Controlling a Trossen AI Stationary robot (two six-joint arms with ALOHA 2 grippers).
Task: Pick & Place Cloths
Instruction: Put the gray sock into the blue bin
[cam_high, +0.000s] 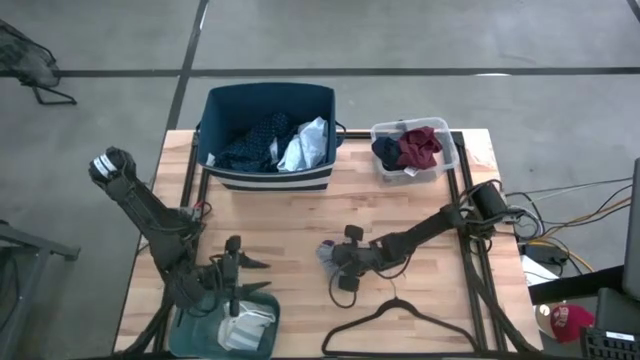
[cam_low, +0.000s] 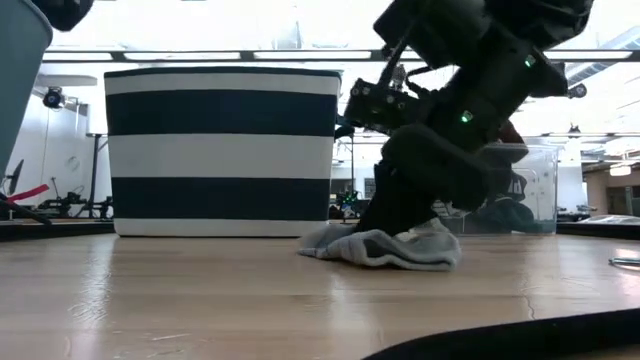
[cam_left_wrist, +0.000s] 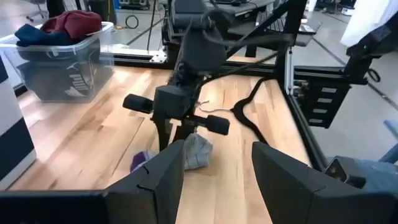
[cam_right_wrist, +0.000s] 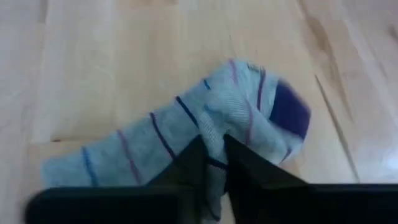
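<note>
A grey sock (cam_right_wrist: 186, 124) with thin purple and blue stripes and a purple toe lies on the wooden table (cam_high: 280, 230), near its middle. In the low view the sock (cam_low: 385, 247) rests flat on the tabletop. My right gripper (cam_right_wrist: 211, 149) comes down onto it and is shut on a raised fold. My left gripper (cam_left_wrist: 214, 171) stands open with nothing between its fingers, near the table's front left, above a teal tub (cam_high: 190, 325). It points across the table at the sock (cam_left_wrist: 196, 152). My right gripper pinches a raised fold (cam_right_wrist: 214, 127) in the sock's middle between its two fingers. The fingers slant down from the table's right side. The sock's two ends still lie on the table, slack.
A navy-and-white striped tub (cam_high: 265, 178) at the back holds a navy patterned piece (cam_high: 250, 140) and a light blue shirt (cam_high: 305, 145). A clear tub (cam_high: 445, 165) at the back right holds maroon and navy cloths. A black hanger (cam_high: 400, 320) lies at the front edge. The teal tub holds pale cloth (cam_high: 250, 325).
</note>
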